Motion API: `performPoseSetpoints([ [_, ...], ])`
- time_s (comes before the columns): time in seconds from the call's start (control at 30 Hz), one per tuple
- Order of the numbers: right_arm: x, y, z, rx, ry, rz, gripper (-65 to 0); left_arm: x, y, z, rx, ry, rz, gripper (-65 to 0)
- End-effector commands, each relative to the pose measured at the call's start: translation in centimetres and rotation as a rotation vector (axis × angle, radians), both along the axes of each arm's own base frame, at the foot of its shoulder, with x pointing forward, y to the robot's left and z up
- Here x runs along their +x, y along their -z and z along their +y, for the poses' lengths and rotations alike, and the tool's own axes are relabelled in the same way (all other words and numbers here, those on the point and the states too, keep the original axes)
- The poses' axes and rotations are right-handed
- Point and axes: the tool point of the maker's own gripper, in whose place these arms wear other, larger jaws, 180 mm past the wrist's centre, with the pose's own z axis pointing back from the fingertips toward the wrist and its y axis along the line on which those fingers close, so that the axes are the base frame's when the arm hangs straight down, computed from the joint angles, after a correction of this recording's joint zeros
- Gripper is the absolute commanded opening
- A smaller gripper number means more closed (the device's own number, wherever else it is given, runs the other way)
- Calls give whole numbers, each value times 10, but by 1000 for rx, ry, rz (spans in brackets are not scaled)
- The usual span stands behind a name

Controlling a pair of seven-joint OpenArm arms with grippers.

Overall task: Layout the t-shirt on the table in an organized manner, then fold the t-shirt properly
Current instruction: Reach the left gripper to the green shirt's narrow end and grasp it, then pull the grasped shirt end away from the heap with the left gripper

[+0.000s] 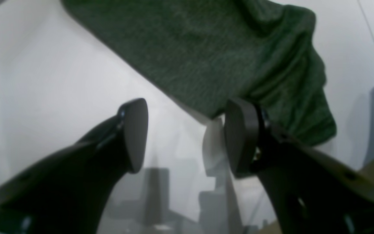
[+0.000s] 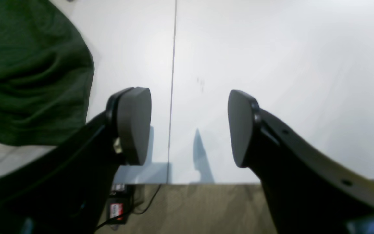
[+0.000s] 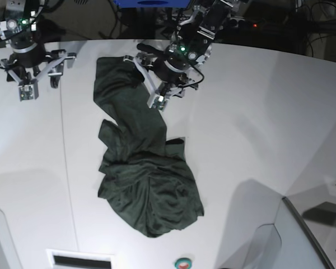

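- dark green t-shirt (image 3: pixel 143 179): bunched in a long heap mid-table (image 3: pixel 257 129), running from 12 o'clock to 6 o'clock; not yet spread.
- left gripper (image 3: pixel 157 92): jaws apart, empty, at the cloth's upper edge.
- right gripper (image 3: pixel 27 84): jaws apart, empty, toward 10 o'clock, off the cloth.
- step: layout. next likely needs fresh grips on two corners.

t-shirt (image 3: pixel 143 174): dark green, crumpled, stretched lengthwise | table (image 3: pixel 257 129): white, seamed, beneath it
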Motion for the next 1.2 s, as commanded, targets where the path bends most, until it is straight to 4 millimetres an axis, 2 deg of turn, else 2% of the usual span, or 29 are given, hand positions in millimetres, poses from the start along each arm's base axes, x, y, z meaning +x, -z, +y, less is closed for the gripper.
performPoseSetpoints([
  [0.0,4,-7,0,0,-9,-29,-293,7,-7,-9,-30,-3,-23,-285],
  [0.23,2,-1,-21,-20,44,-15,-293,10,8,-29,-30,20,23,-285],
  [0.33,-1,6,-23,-17,51,3,-293,1,16,-45,-14,97,37,-286],
  [0.37,-1,7,-24,-18,51,6,-293,-1,18,-49,-7,116,42,-304],
  [0.43,-1,7,-24,-18,51,6,-293,0,19,-51,-1,130,40,-434],
  [0.5,-1,7,-24,-18,51,6,-294,7,17,-45,-1,105,30,-650],
  [0.6,0,6,-24,-19,50,5,-294,30,5,-11,1,2,-12,-650],
  [0.67,3,4,-24,-19,50,-5,-294,43,-9,22,6,-83,-56,-650],
  [0.77,3,9,-24,-15,49,5,-294,65,-45,69,24,-180,-171,-650],
  [0.87,6,14,-22,-5,50,12,-294,78,-80,118,73,-240,-277,-650],
  [1.0,15,16,-19,8,50,3,-294,78,-109,188,181,-321,-360,-650],
  [1.17,31,9,-19,10,49,-35,-294,50,-121,296,362,-483,-357,-650],
])
